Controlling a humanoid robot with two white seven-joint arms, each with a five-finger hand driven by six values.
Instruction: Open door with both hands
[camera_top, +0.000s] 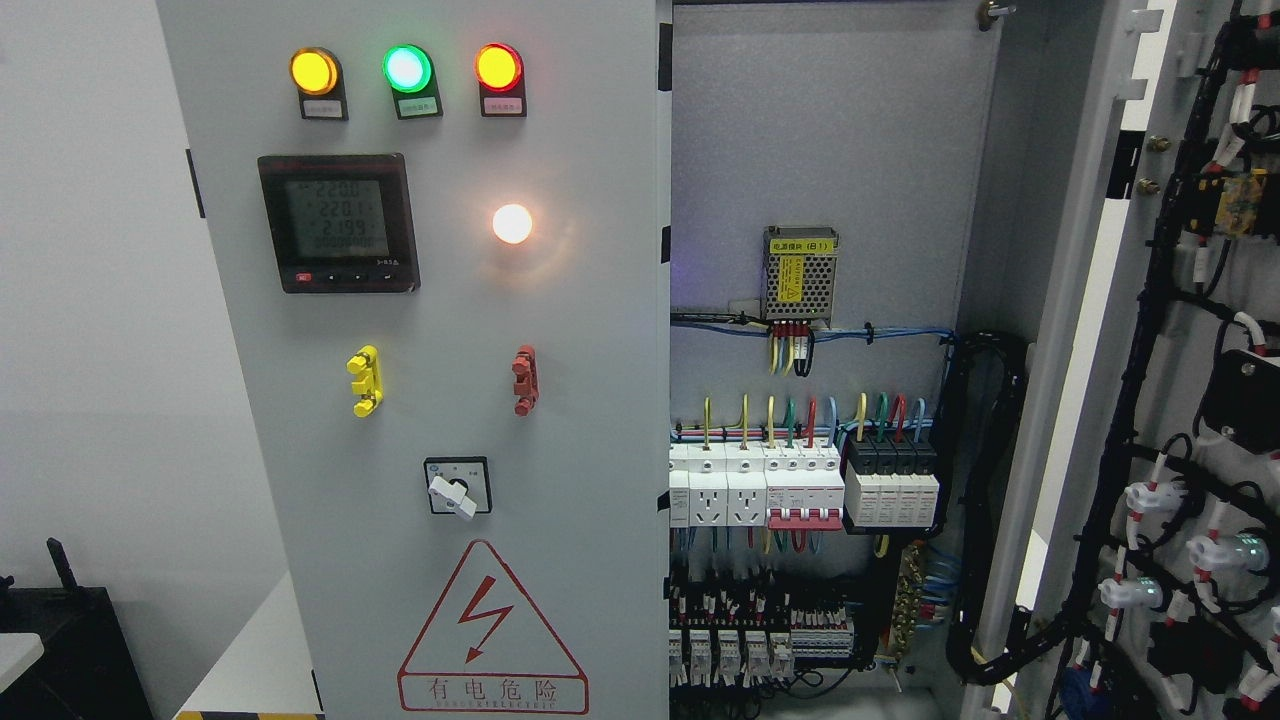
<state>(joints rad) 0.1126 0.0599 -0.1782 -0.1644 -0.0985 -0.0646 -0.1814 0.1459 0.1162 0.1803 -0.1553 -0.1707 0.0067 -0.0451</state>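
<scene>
The grey electrical cabinet fills the head view. Its left door (440, 330) is closed and carries three lit indicator lamps (405, 68), a digital meter (338, 222), a glowing white lamp (512, 223), a yellow handle (364, 381), a red handle (524, 379), a rotary switch (456, 487) and a red warning triangle (492, 630). The right door (1180, 380) is swung wide open at the far right, showing wiring on its inner face. Neither of my hands nor any arm shows.
The open compartment shows a small power supply (800, 273), rows of circuit breakers (800, 485) and terminal blocks (760, 640) with coloured wires. A thick black cable bundle (985, 500) loops to the open door. A dark object (50, 640) stands at the lower left by the white wall.
</scene>
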